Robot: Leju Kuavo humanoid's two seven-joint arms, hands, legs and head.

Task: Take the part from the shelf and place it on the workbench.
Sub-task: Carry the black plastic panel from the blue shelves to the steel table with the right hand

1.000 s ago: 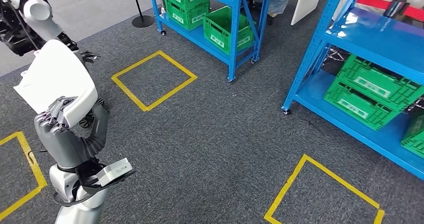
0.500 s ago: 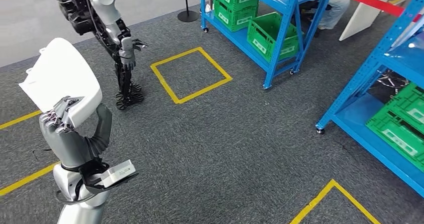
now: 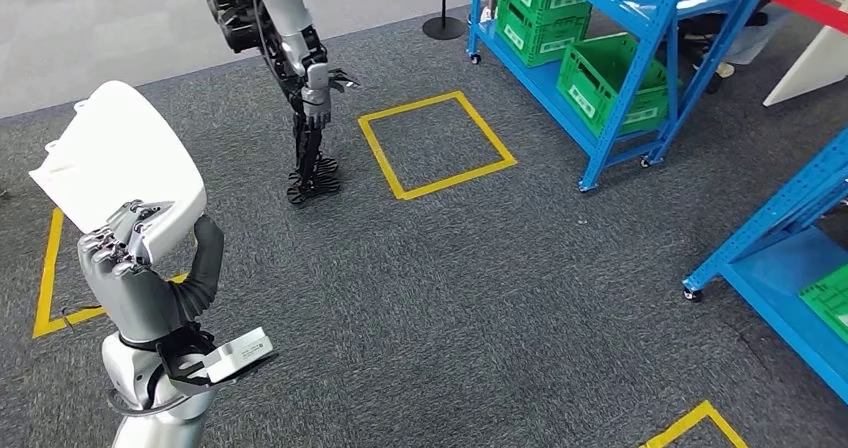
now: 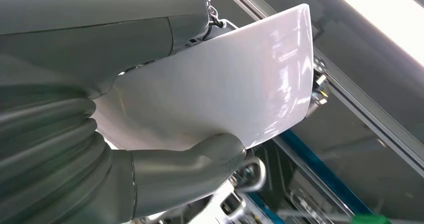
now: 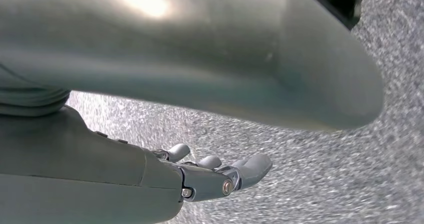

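The part [image 3: 125,158] is a white curved plastic panel. My left hand [image 3: 125,253] grips its lower edge and holds it raised at the left of the head view. The left wrist view shows the same white part [image 4: 225,89] up close, its glossy face lying across my left hand [image 4: 200,159], with the thumb pressed on its rim. My right hand [image 5: 220,171] hangs over the grey carpet with fingers stretched out and nothing in them.
Another humanoid robot [image 3: 300,78] stands on the carpet ahead beside a yellow taped square [image 3: 437,143]. A blue shelf [image 3: 655,43] with green crates [image 3: 610,78] stands at the back right. A second blue shelf [image 3: 790,238] is at the right edge.
The whole picture has shifted to the right, so the camera has turned left. The other robot and the taped square have come further into view. My left hand still holds the white part.
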